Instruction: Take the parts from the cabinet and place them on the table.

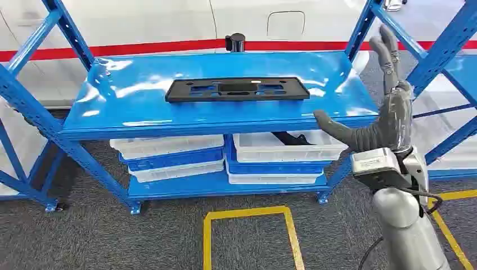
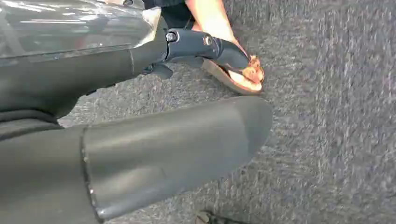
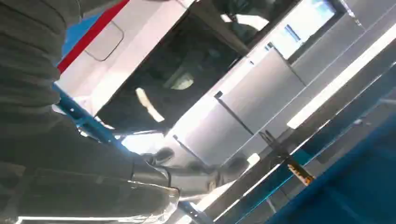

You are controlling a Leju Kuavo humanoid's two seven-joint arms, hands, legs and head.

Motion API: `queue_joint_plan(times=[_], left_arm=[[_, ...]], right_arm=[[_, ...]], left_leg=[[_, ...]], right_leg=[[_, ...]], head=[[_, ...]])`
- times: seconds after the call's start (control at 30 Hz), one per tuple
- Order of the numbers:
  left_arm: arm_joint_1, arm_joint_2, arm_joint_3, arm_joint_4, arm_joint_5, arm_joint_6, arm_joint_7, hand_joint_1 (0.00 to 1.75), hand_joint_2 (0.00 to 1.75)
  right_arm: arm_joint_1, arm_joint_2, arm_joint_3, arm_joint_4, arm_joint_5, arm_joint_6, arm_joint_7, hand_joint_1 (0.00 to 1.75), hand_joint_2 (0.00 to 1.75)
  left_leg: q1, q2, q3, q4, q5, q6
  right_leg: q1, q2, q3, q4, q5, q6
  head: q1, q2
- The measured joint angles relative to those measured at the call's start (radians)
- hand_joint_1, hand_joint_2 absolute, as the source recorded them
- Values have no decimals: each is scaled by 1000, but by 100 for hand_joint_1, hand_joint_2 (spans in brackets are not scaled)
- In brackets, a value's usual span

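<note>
A long flat black part (image 1: 237, 89) with cut-outs lies on the top shelf of the blue cabinet (image 1: 140, 121), near its middle. My right hand (image 1: 382, 107) is raised at the shelf's right end, fingers pointing up and apart, thumb stretched toward the shelf edge, holding nothing. It stands to the right of the part and does not touch it. In the right wrist view my right hand (image 3: 51, 140) shows as a grey ribbed cover and thumb before a blue upright. My left hand (image 2: 140, 149) hangs low over grey carpet, with nothing in its grasp.
White and blue bins (image 1: 284, 152) are stacked on the lower shelf, one holding a dark part (image 1: 289, 136). A black post (image 1: 235, 41) stands behind the cabinet. Yellow tape (image 1: 247, 214) marks the carpet in front. A person's sandalled foot (image 2: 236, 70) is close to my left hand.
</note>
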Motion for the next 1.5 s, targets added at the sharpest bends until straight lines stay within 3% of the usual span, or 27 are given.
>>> queue_joint_plan(times=[0.03, 0.07, 0.1, 0.17, 0.23, 0.27, 0.33, 0.4, 0.43, 0.47, 0.57, 0.63, 0.73, 0.77, 0.8, 0.87, 0.9, 0.93, 0.97, 1.03, 1.13, 1.2, 1.23, 1.27, 1.3, 1.33, 1.5], left_arm=[[1, 0, 1, 1, 1, 0, 1, 0, 0], [-1, 3, 2, 1, 1, 0, 5, 0, 0], [-3, 0, 2, 3, 1, 0, 7, 0, 0], [-9, 2, 2, 3, 1, 0, 13, 0, 0], [-9, 3, 3, 3, 1, 0, 16, 0, 0], [-8, 3, 3, 3, 1, 0, 18, 0, 0], [-8, 4, 4, 3, 1, 0, 19, 0, 0], [-9, 4, 4, 3, 1, 0, 19, 0, 0], [-9, 5, 4, 3, 0, 0, 19, 0, 0], [-11, 5, 4, 3, -1, 0, 19, 0, 0], [-8, 5, 5, 3, -4, 0, 21, 0, 0], [-11, 6, 5, 3, -8, 0, 23, 0, 0], [-14, 6, 5, 3, -17, -7, 31, 0, 0], [-13, 6, 4, 3, -20, -11, 38, 0, 0], [-12, 6, 4, 3, -24, -14, 43, 0, 0], [-13, 6, 1, 3, -33, -23, 50, 0, 0], [-13, 7, -1, 3, -34, -26, 52, 0, 0], [-12, 7, -3, 4, -35, -30, 55, 0, 0], [-14, 10, -5, 4, -35, -31, 55, 0, 0], [-14, 10, -6, 4, -35, -32, 58, 0, 0], [-18, 10, -8, 4, -35, -32, 60, 0, 0], [-20, 13, -10, 4, -35, -31, 60, 0, 0], [-18, 13, -11, 4, -36, -30, 60, 0, 0], [-13, 13, -13, 4, -37, -30, 60, 0, 0], [-11, 13, -15, 4, -38, -30, 60, 0, 0], [-10, 13, -16, 4, -40, -30, 60, 0, 0], [-10, 13, -16, 4, -40, -30, 60, 0, 0]], right_arm=[[-7, 1, 1, 3, 0, 0, 0, 0, 175], [-10, 4, 3, 7, -1, 0, 0, 0, 175], [-18, 5, 3, 10, -2, 0, 0, 0, 175], [-38, 10, 8, 19, -2, 0, 0, 0, 175], [-43, 15, 13, 30, -2, 0, 0, 0, 175], [-43, 17, 15, 34, -2, 0, 0, 0, 175], [-46, 20, 18, 42, -2, 0, 0, 0, 175], [-51, 24, 23, 48, -2, -3, -2, 0, 175], [-51, 25, 24, 50, -2, -7, -3, 0, 175], [-52, 25, 24, 52, -1, -11, -5, 0, 175], [-40, 24, 27, 54, 3, -23, -13, 0, 175], [-38, 23, 27, 53, 4, -28, -14, 0, 175], [-20, 23, 26, 53, 10, -32, -16, 0, 175], [-12, 23, 26, 53, 15, -32, -16, 0, 175], [-6, 23, 25, 53, 18, -32, -16, 0, 175], [3, 23, 20, 52, 22, -32, -16, 0, 175], [9, 23, 18, 50, 23, -32, -17, 0, 175], [19, 22, 16, 50, 24, -32, -18, 0, 175], [20, 23, 16, 48, 25, -32, -19, 0, 175], [27, 22, 12, 40, 27, -32, -19, 0, 175], [27, 23, 10, 32, 31, -32, -21, 0, 175], [28, 25, 10, 30, 32, -30, -24, 0, 175], [30, 26, 10, 30, 33, -29, -25, 0, 175], [32, 28, 10, 30, 34, -28, -26, 0, 175], [32, 30, 11, 30, 34, -27, -26, 0, 175], [32, 32, 11, 30, 35, -26, -26, 0, 175], [32, 32, 11, 30, 35, -26, -26, 0, 175]], left_leg=[[0, 0, -2, 6, 3, -3], [-1, 0, -6, 18, -1, -8], [0, 4, -24, 52, -3, -15], [9, 7, -100, 179, -42, -31], [21, 12, -193, 304, -109, -45], [26, 14, -214, 314, -103, -51], [33, 17, -187, 211, -21, -56], [36, 18, -109, 31, 89, -57], [28, 18, -99, 9, 49, -53], [25, 17, -100, 17, 2, -38], [23, 13, -72, -2, 43, -4], [28, 16, -48, -2, 44, 3], [20, 15, -42, -2, 29, 13], [17, 13, -38, -2, 20, 15], [14, 12, -29, -2, 13, 16], [11, 10, -2, -2, -5, 14], [10, 10, 13, -2, -16, 11], [11, 9, 17, -7, -23, 7], [11, 10, 26, -8, -28, 0], [11, 14, 40, 4, -35, -13], [13, 16, 27, 67, -39, -26], [21, 17, -77, 207, -48, -40], [24, 17, -132, 260, -86, -46], [25, 17, -174, 284, -121, -50], [26, 17, -197, 274, -133, -52], [27, 17, -204, 248, -125, -51], [27, 17, -204, 248, -125, -51]], right_leg=[[-2, 1, 5, -2, 0, -4], [-19, 2, 22, -7, 1, -8], [-18, 1, 33, -11, -2, -13], [-20, 0, 42, -13, -12, -26], [-21, 0, 48, -13, -22, -27], [-22, 1, 54, -13, -27, -24], [-27, 2, 72, -13, -40, -16], [-32, 2, 93, -13, -55, -5], [-27, 3, 101, -12, -61, 4], [-27, 3, 92, -18, -66, 13], [-26, 2, 108, 2, -56, 42], [-29, 0, 94, 49, -98, 36], [-25, 1, -41, 257, -174, 24], [-24, 1, -74, 288, -174, 27], [-23, 1, -79, 266, -152, 34], [-18, 0, -28, 109, -57, 52], [-14, -1, 5, 13, -3, 45], [-9, -5, 2, 26, -8, 24], [0, -9, 3, 7, -35, 10], [0, -4, 11, -1, -23, -8], [-14, -2, 75, -9, -38, -31], [-15, 1, 91, -9, -55, -33], [-15, 2, 99, -9, -65, -34], [-15, 5, 110, -9, -76, -32], [-15, 7, 122, -9, -87, -31], [-16, 8, 134, -9, -96, -29], [-16, 8, 134, -9, -96, -29]], head=[[0, 0], [0, 0], [1, 0], [-2, 0], [-3, 0], [-2, 0], [-2, 0], [-2, 0], [-2, 0], [-4, 0], [-3, 0], [0, 0], [2, 0], [2, 0], [2, 0], [2, 0], [2, 0], [-2, 0], [2, 0], [3, 0], [0, 0], [-5, 0], [-5, 0], [-5, 0], [-5, 0], [-5, 0], [-5, 0]])
